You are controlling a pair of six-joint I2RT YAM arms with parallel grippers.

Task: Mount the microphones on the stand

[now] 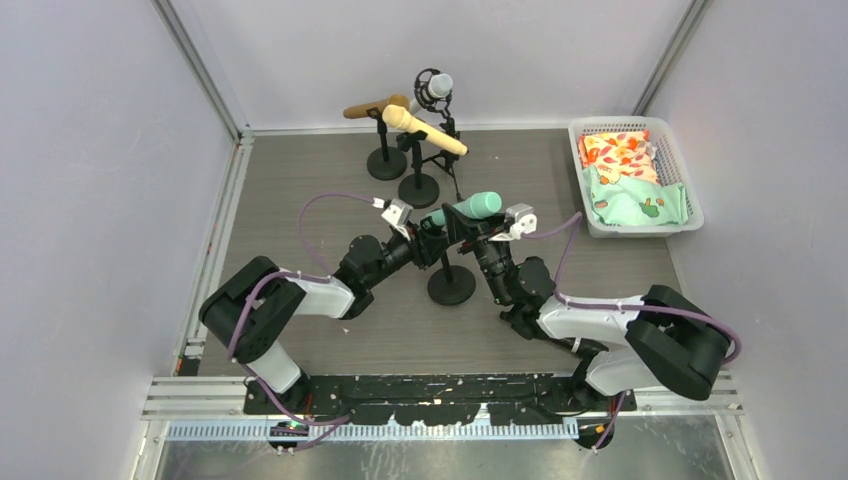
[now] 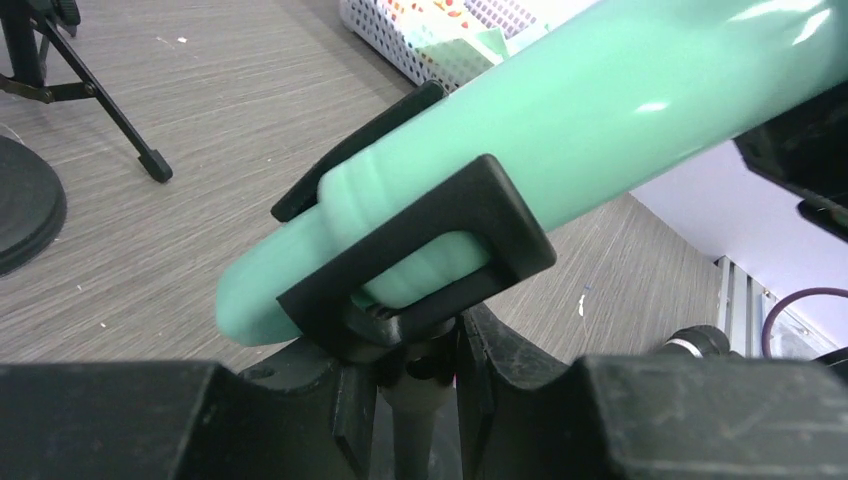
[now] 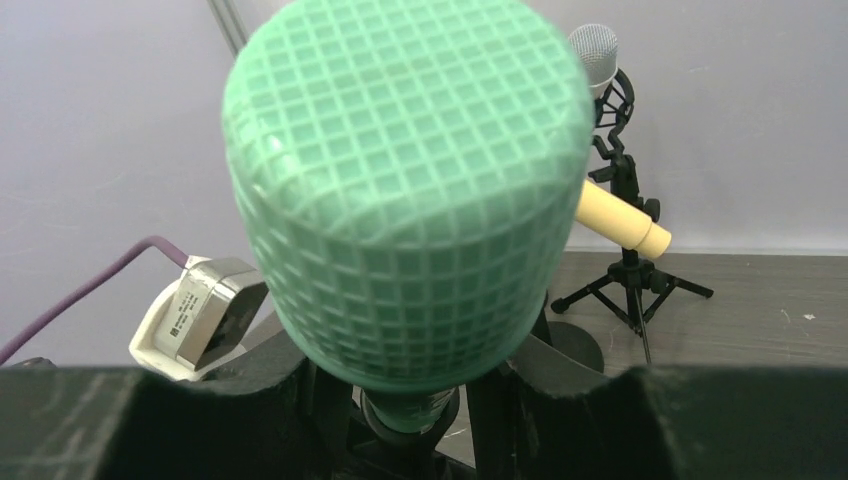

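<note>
Your right gripper (image 3: 405, 405) clenches teal microphone (image 1: 470, 207), axis left-right, tail in clip (image 2: 440, 245); left gripper (image 2: 415, 400) clamps stand (image 1: 451, 284) just beneath.

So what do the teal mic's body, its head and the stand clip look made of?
Teal microphone body: smooth glossy plastic, judging by its bright highlights. Grille head: same teal, matte moulded lattice, plastic or painted mesh, hard to say. Stand clip: matte black, likely plastic.
</note>
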